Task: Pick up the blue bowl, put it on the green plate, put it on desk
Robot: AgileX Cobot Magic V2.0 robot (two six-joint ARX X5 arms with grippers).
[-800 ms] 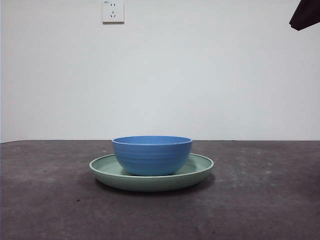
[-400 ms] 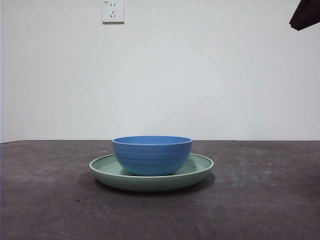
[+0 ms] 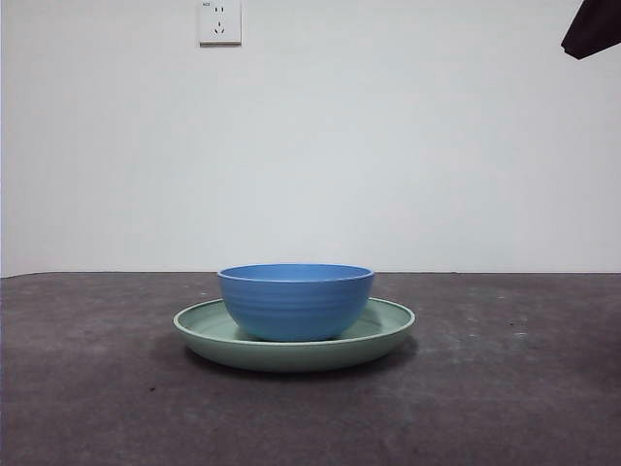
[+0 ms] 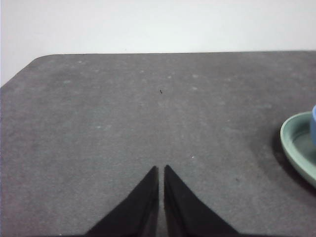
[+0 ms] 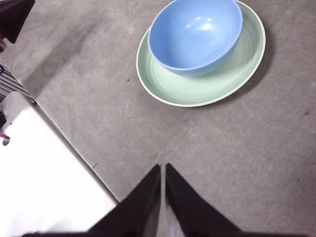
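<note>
The blue bowl (image 3: 295, 301) stands upright inside the green plate (image 3: 386, 330), which rests on the dark desk (image 3: 505, 388) at the middle. From the right wrist view the bowl (image 5: 195, 34) sits toward one side of the plate (image 5: 217, 81), empty. My right gripper (image 5: 162, 167) hangs high above the desk, apart from both, jaws shut with nothing in them. My left gripper (image 4: 161, 168) is shut and empty over bare desk (image 4: 123, 123); only the plate's rim (image 4: 296, 148) and a sliver of the bowl (image 4: 313, 126) show at that picture's edge.
A white wall with a power socket (image 3: 219, 21) rises behind the desk. A black arm tip (image 3: 592, 27) shows at the top right corner. The desk's edge and a white floor area (image 5: 44, 182) appear in the right wrist view.
</note>
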